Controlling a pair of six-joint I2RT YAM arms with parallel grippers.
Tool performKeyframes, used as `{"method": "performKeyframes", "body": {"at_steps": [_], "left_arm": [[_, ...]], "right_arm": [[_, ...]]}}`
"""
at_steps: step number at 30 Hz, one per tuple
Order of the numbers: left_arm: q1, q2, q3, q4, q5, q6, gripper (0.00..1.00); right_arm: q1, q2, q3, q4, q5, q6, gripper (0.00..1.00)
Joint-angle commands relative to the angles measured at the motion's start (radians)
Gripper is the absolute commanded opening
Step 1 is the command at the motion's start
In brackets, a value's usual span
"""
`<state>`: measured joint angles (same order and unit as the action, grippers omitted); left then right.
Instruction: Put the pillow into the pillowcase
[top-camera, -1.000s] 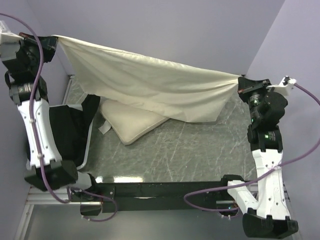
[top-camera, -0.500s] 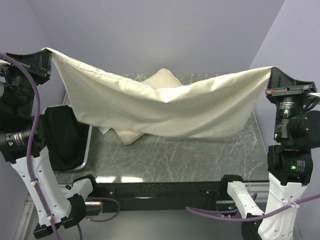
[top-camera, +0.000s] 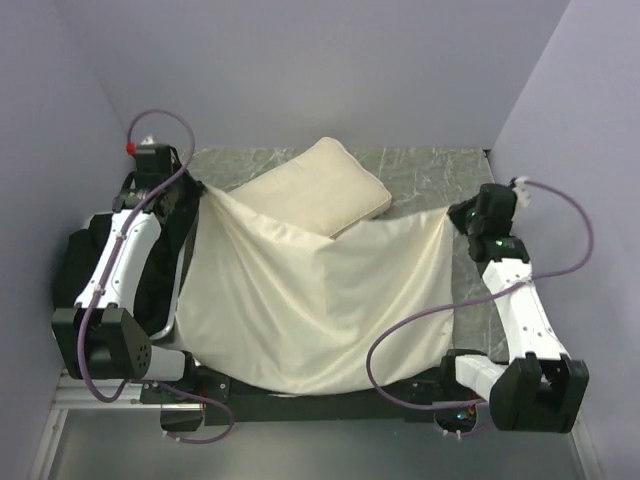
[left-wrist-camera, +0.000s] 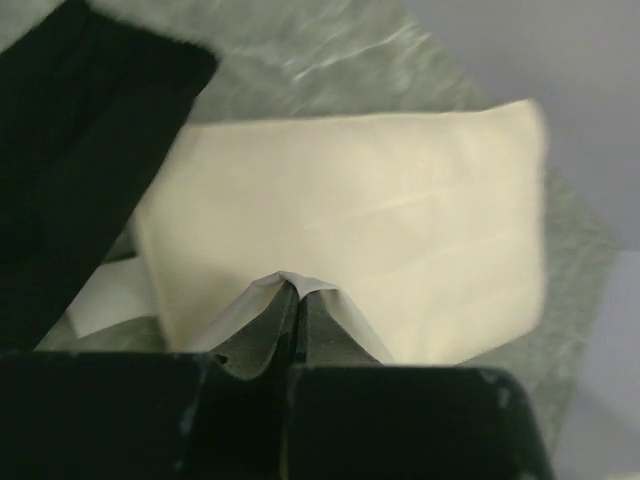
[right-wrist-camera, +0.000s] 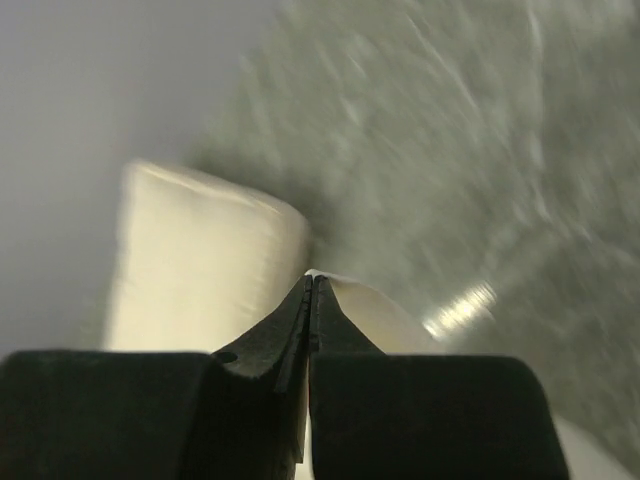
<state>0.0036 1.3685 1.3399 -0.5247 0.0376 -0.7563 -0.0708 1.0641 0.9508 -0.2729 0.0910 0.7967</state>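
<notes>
The pillow is a plump cream cushion lying at an angle at the back middle of the table. The pillowcase is thin cream fabric spread below it and hanging over the table's front edge. Its top edge meets the pillow's near corner; I cannot tell whether that corner is inside. My left gripper is shut on the pillowcase's top left corner, with the pillow just beyond. My right gripper is shut on the top right corner, with the pillow beyond on the left.
A black cloth heap lies at the table's left side under my left arm, also in the left wrist view. Grey marbled table shows at the back right. Purple walls close in on three sides.
Both arms have come down from high up and drawn in toward the table's middle. The pillowcase, earlier stretched in the air over the pillow, now drapes low across the front. The pillow lies uncovered behind it.
</notes>
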Motion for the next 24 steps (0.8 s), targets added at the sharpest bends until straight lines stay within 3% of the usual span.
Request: {"method": "performKeyframes", "body": {"at_steps": [1,6,10,13,17,20,24], "left_arm": [[0.001,-0.078,-0.1,0.121,-0.119,-0.028,0.01],[-0.02,-0.12,-0.162,0.141,-0.215,-0.038,0.01],[-0.007,-0.106,-0.105,0.124,-0.216,-0.017,0.01],[0.1,-0.075,-0.035,0.103,-0.176,-0.014,0.01],[0.163,-0.074,0.004,0.098,-0.134,-0.002,0.01],[0.165,-0.089,-0.001,0.094,-0.113,-0.001,0.01],[0.159,-0.189,-0.204,0.173,-0.016,-0.069,0.01]], "right_arm": [[0.034,0.013,-0.121,0.156,0.01,-0.001,0.0],[0.035,0.137,-0.158,0.202,-0.013,-0.024,0.0],[0.035,0.166,-0.1,0.187,-0.024,-0.04,0.0],[0.032,0.171,-0.02,0.14,-0.017,-0.05,0.0],[0.032,0.168,0.023,0.118,-0.037,-0.068,0.0],[0.037,0.126,-0.038,0.127,-0.082,-0.082,0.0],[0.051,0.021,-0.229,0.222,-0.14,-0.06,0.0]]}}
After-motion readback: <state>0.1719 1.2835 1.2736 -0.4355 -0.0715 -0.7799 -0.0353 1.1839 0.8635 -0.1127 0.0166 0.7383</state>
